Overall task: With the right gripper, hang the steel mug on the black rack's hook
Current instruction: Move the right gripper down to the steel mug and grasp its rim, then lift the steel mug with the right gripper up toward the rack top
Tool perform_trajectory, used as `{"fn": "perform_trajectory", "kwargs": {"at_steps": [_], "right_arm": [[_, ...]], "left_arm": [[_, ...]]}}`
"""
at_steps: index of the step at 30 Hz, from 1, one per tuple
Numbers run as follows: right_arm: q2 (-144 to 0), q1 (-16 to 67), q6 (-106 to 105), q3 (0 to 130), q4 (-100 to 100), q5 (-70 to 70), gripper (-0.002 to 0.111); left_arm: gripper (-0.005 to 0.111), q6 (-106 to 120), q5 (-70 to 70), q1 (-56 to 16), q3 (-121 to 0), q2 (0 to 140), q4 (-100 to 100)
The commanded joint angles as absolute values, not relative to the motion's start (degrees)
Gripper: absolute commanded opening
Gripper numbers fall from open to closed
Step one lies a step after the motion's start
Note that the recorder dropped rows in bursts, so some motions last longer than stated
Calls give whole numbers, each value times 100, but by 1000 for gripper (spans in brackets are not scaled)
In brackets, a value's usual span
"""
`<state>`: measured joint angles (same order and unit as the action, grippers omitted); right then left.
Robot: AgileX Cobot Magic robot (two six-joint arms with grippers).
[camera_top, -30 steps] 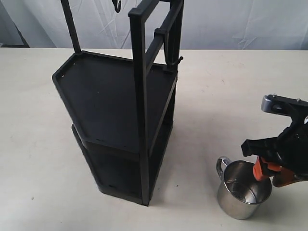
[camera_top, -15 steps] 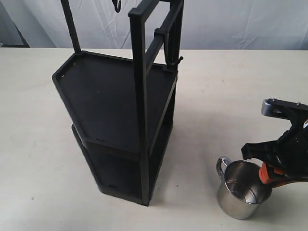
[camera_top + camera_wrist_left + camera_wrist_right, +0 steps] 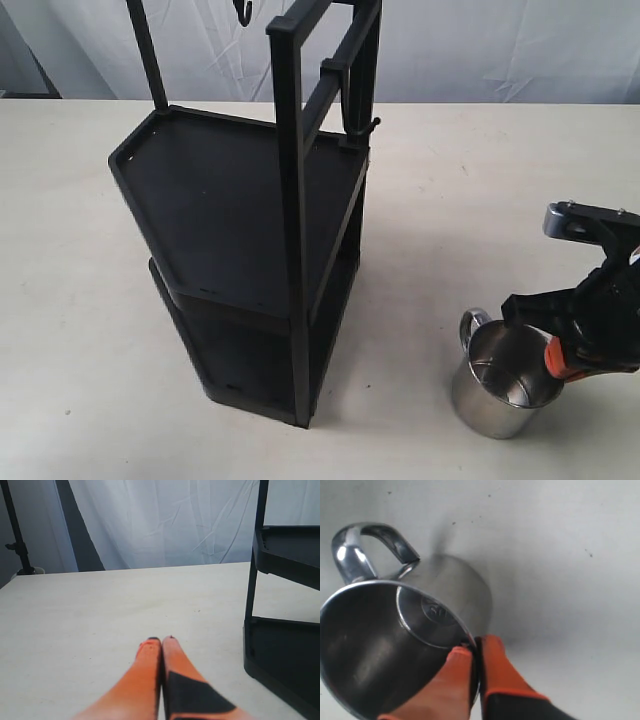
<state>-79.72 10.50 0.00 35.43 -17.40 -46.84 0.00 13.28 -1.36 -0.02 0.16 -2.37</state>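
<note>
The steel mug (image 3: 500, 385) stands tilted on the table at the front right, its looped handle (image 3: 470, 326) turned toward the black rack (image 3: 250, 215). My right gripper (image 3: 556, 355) is shut on the mug's wall at the rim, one finger inside and one outside. The right wrist view shows the mug (image 3: 385, 645) close up, with its rim pinched between the orange fingers (image 3: 497, 670) of the right gripper (image 3: 472, 652). The hook (image 3: 347, 100) hangs from the rack's upper crossbar. My left gripper (image 3: 160, 642) is shut on nothing, low over the table beside the rack (image 3: 282, 610).
A white cloth backdrop (image 3: 480, 50) runs behind the table. A second small hook (image 3: 243, 12) hangs at the rack's top. A dark stand (image 3: 15, 535) is beyond the table's far edge in the left wrist view.
The right gripper has closed on the mug's rim. The mug has tipped and shifted slightly, its handle side now raised.
</note>
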Motion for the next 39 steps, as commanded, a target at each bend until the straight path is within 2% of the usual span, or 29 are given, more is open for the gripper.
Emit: {"fn": "perform_trajectory", "kwargs": {"at_steps": [1, 10, 25, 32, 39], "right_arm": [[-7984, 1049, -60, 3516, -1714, -4580, -1], [-7498, 1049, -159, 3516, -1714, -4238, -1], [-5791, 1049, -236, 3516, -1746, -2597, -1], [-5340, 1067, -1119, 3516, -2362, -2449, -1], [-5295, 1787, -1550, 3516, -2692, -1920, -1]], "left_arm": [[1, 0, 1329, -124, 0, 0, -239], [1, 0, 1329, -124, 0, 0, -239], [1, 0, 1329, -124, 0, 0, -239], [1, 0, 1329, -124, 0, 0, -252], [1, 0, 1329, -124, 0, 0, -252]]}}
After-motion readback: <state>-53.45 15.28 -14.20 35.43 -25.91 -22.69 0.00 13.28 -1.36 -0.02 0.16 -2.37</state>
